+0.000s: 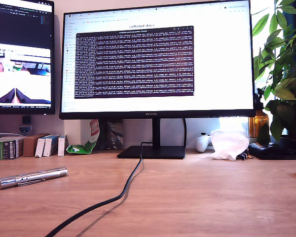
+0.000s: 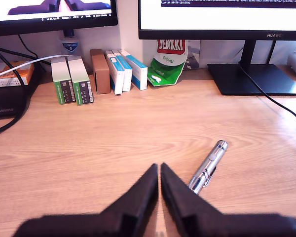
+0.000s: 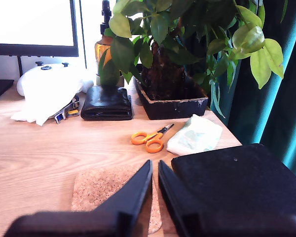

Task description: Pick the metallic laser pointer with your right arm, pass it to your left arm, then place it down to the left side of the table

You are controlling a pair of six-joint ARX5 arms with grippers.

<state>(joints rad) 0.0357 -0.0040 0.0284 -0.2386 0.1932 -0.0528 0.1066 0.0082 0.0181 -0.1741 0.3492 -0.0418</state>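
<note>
The metallic laser pointer (image 1: 33,177) lies flat on the wooden table (image 1: 202,192) near the exterior view's left; no arm shows in that view. In the first wrist view the laser pointer (image 2: 208,165) rests on the table (image 2: 113,138) just beside my first gripper (image 2: 159,167), which is shut with nothing between its fingers and does not touch the pointer. My second gripper (image 3: 154,163) is also shut and holds nothing; it hovers over a cork coaster (image 3: 103,190), far from the pointer.
A black cable (image 1: 118,195) runs from the monitor stand (image 1: 153,151) across the table. Small boxes (image 2: 98,71) and a green pouch (image 2: 168,61) line the back. Orange scissors (image 3: 149,138), a black wallet (image 3: 107,102), a plant pot (image 3: 170,101) and a black pad (image 3: 237,182) surround my second gripper.
</note>
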